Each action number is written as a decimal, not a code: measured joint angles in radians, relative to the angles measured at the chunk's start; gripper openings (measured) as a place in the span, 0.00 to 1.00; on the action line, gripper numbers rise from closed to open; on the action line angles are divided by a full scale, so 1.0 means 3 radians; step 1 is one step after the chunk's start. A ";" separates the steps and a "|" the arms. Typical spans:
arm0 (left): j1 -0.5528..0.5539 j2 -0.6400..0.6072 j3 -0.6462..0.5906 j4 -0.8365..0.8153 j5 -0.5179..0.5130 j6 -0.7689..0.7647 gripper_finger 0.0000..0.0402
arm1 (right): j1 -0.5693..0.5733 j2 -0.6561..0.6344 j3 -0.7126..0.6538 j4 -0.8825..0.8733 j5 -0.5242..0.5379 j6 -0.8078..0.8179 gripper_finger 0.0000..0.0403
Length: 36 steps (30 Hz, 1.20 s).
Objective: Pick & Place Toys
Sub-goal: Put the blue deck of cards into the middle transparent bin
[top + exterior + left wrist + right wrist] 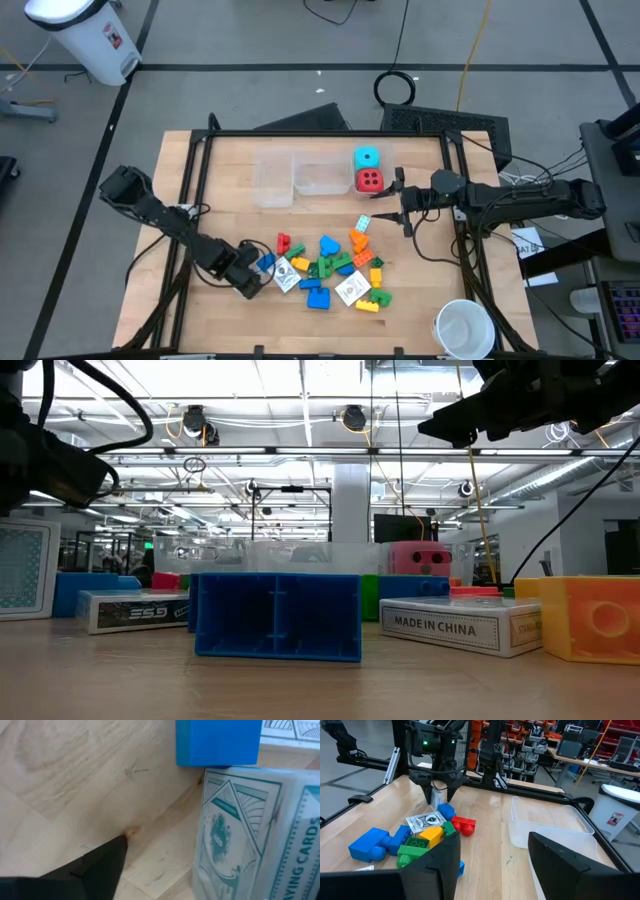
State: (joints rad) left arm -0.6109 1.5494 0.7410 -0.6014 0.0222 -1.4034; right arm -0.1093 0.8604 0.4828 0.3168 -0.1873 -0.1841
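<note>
On the left of the desk (420, 300) we are lowering our left gripper (256, 277) with its jaws open wide at the near-left edge of the toy pile, straddling a small teal-and-white card box (250, 835) that stands just beside a blue brick (266, 263). Nothing is gripped yet; we judge the wide opening is for taking the box by its flat sides. In the middle, the green, orange, yellow and red bricks are lying scattered. Behind them, the three clear bins (300, 180) are waiting, with the cyan die (367, 158) and red die (369, 180) inside the right-hand one. On the right, our right gripper (382, 215) is hovering half open, holding nothing.
</note>
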 joint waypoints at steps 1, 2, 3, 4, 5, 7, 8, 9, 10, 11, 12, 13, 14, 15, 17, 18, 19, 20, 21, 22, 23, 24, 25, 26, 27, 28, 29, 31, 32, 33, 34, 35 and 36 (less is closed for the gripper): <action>0.0001 -0.0001 -0.0004 0.0000 0.0016 0.0035 0.80 | 0.0000 0.0000 0.0000 -0.0001 0.0001 0.0000 0.50; 0.0006 -0.0006 -0.0003 -0.0012 0.0032 0.0068 0.74 | 0.0000 0.0000 0.0000 -0.0001 0.0001 0.0000 0.50; 0.0006 -0.0020 0.0001 -0.0034 0.0037 0.0092 0.68 | 0.0000 0.0000 0.0000 -0.0002 0.0001 0.0000 0.50; 0.0006 -0.0034 0.0015 -0.0075 0.0039 0.0120 0.60 | 0.0000 0.0000 0.0000 -0.0002 0.0001 0.0000 0.50; 0.0012 -0.0038 0.0035 -0.0116 0.0055 0.0129 0.52 | 0.0000 0.0000 0.0000 -0.0002 0.0002 0.0000 0.50; 0.0042 -0.0032 0.0135 -0.0176 0.0227 0.0137 0.34 | 0.0000 0.0000 0.0000 -0.0006 0.0002 0.0000 0.50; 0.0063 -0.0055 0.0168 -0.0240 0.0298 0.0179 0.25 | 0.0000 0.0000 0.0000 -0.0010 0.0003 0.0000 0.50; 0.0089 -0.0093 0.0215 -0.0314 0.0359 0.0229 0.16 | 0.0000 -0.0001 0.0000 -0.0010 0.0005 0.0000 0.50; 0.0109 -0.0133 0.0243 -0.0394 0.0396 0.0261 0.15 | 0.0000 -0.0001 0.0000 -0.0010 0.0005 0.0001 0.50; 0.0124 -0.0171 0.0271 -0.0494 0.0355 0.0257 0.16 | 0.0000 -0.0001 0.0000 -0.0018 0.0005 0.0002 0.50; 0.0131 -0.0210 0.0303 -0.0575 0.0293 0.0251 0.16 | 0.0000 -0.0001 0.0000 -0.0018 0.0007 0.0019 0.50; 0.0143 -0.0260 0.0354 -0.0649 0.0253 0.0247 0.16 | 0.0000 -0.0001 0.0000 -0.0012 0.0007 0.0036 0.50; 0.0152 -0.0315 0.0423 -0.0722 0.0202 0.0246 0.16 | 0.0000 -0.0001 0.0000 -0.0009 0.0007 0.0050 0.50; 0.0163 -0.0371 0.0492 -0.0767 0.0120 0.0248 0.16 | 0.0000 -0.0001 0.0000 -0.0004 0.0008 0.0052 0.50; 0.0182 -0.0481 0.0615 -0.0897 -0.0115 0.0261 0.16 | 0.0000 -0.0001 0.0000 -0.0001 0.0007 0.0052 0.50; 0.0194 -0.0545 0.0669 -0.0933 -0.0282 0.0284 0.16 | 0.0000 -0.0001 0.0000 0.0001 0.0008 0.0052 0.50; 0.0214 -0.0604 0.0730 -0.0926 -0.0454 0.0317 0.16 | 0.0000 0.0000 0.0000 0.0000 0.0008 0.0052 0.50; 0.0237 -0.0657 0.0771 -0.0885 -0.0634 0.0366 0.16 | 0.0000 0.0000 0.0000 0.0001 0.0008 0.0052 0.50; 0.0262 -0.0704 0.0790 -0.0800 -0.0828 0.0434 0.16 | 0.0000 0.0000 0.0000 0.0002 0.0008 0.0052 0.50; 0.0294 -0.0734 0.0801 -0.0648 -0.1017 0.0520 0.16 | 0.0000 0.0000 0.0000 0.0002 0.0008 0.0051 0.50; 0.0339 -0.0744 0.0801 -0.0464 -0.1214 0.0653 0.16 | 0.0000 0.0000 0.0000 0.0001 0.0008 0.0051 0.50; 0.0390 -0.0744 0.0797 -0.0277 -0.1373 0.0845 0.16 | 0.0000 0.0000 0.0000 0.0002 0.0007 0.0052 0.50; 0.0448 -0.0742 0.0773 -0.0079 -0.1484 0.1077 0.16 | 0.0000 0.0000 0.0000 0.0013 0.0009 0.0052 0.50; 0.0509 -0.0718 0.0746 0.0127 -0.1575 0.1329 0.16 | 0.0000 0.0000 0.0000 0.0036 0.0017 0.0051 0.50; 0.0590 -0.0672 0.0719 0.0356 -0.1639 0.1579 0.16 | 0.0000 0.0000 0.0000 0.0066 0.0023 0.0052 0.50; 0.0667 -0.0612 0.0698 0.0596 -0.1671 0.1825 0.16 | -0.0001 0.0000 0.0000 0.0100 0.0024 0.0055 0.50; 0.0752 -0.0550 0.0683 0.0812 -0.1694 0.2076 0.16 | -0.0001 0.0008 0.0000 0.0125 0.0026 0.0075 0.50; 0.0933 -0.0416 0.0674 0.1196 -0.1732 0.2569 0.16 | 0.0000 0.0037 0.0000 0.0174 0.0029 0.0123 0.50; 0.1014 -0.0341 0.0674 0.1440 -0.1737 0.2806 0.16 | 0.0000 0.0052 0.0000 0.0183 0.0037 0.0141 0.50; 0.1087 -0.0271 0.0675 0.1660 -0.1731 0.3032 0.16 | 0.0000 0.0079 0.0000 0.0223 0.0079 0.0148 0.50; 0.1167 -0.0210 0.0675 0.1836 -0.1684 0.3252 0.16 | -0.0001 0.0114 0.0001 0.0281 0.0150 0.0150 0.50; 0.1248 -0.0137 0.0675 0.2036 -0.1605 0.3454 0.16 | -0.0001 0.0157 0.0001 0.0319 0.0243 0.0175 0.50; 0.1323 -0.0068 0.0675 0.2266 -0.1508 0.3622 0.16 | 0.0000 0.0210 0.0001 0.0352 0.0338 0.0239 0.50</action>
State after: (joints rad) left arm -0.2142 1.5288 0.9436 0.0785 -0.4302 -0.3167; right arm -0.1094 0.9233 0.4831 0.4223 -0.0859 -0.1125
